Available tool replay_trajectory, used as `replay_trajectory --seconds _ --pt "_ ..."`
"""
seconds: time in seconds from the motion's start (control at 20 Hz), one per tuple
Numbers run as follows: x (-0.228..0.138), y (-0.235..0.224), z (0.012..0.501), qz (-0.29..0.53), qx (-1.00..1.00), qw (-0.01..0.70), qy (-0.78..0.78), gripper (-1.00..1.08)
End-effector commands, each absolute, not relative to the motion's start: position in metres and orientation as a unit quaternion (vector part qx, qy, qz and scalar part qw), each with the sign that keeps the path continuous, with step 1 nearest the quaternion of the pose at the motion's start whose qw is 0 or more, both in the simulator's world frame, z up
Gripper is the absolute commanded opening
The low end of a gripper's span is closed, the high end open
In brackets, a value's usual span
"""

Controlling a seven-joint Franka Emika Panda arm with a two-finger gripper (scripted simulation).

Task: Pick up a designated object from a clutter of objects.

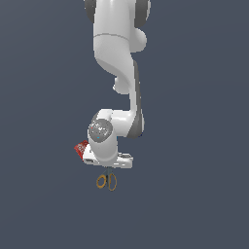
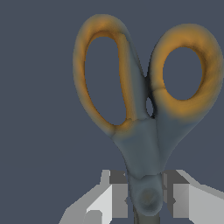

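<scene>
A: Down at the pivot of the scissors (image 2: 146, 144), that's where the pincer (image 2: 146, 199) sits, one grey finger (image 2: 118, 194) on each side of the joint.

B: How wide is it?

A: Narrow. In the wrist view the pads are right up against the grey pivot boss, left and right, with hardly any gap showing. I'd say they're touching it, though I can't tell whether they are truly pressing.

B: And from outside?

A: In the exterior view the arm (image 1: 119, 63) comes down from the far edge and its white wrist covers the pincer itself. Only the two handle loops of the scissors (image 1: 106, 182) poke out on the near side of the hand, over the flat slate-grey surface (image 1: 194, 194).

B: Anything crowding it?

A: A red packet (image 1: 80, 147) peeks out at the exterior view's left of the wrist, partly hidden behind it. The blades are out of sight under the hand.

B: Describe the scissors.

A: Two oval loops, orange-yellow and smooth, one longer and narrower, one rounder. They merge into dull grey-blue shanks that taper to a rounded pivot.
</scene>
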State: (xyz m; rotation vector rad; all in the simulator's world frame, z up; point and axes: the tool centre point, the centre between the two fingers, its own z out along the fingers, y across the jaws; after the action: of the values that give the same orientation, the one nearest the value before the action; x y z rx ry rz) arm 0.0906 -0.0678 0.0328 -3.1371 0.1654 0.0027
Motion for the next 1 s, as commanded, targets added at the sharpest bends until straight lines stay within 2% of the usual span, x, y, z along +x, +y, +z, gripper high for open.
replay_trajectory --seconds 0.0,0.35,0.95 --pt "0.087 -0.07 0.046 0.0 -0.999 0.0 0.053 -1.0" --pt "0.067 -0.081 0.098 0.0 -0.999 0.0 0.053 -1.0" --pt "0.025 -0.105 0.216 0.0 -0.999 0.001 0.053 -1.0"
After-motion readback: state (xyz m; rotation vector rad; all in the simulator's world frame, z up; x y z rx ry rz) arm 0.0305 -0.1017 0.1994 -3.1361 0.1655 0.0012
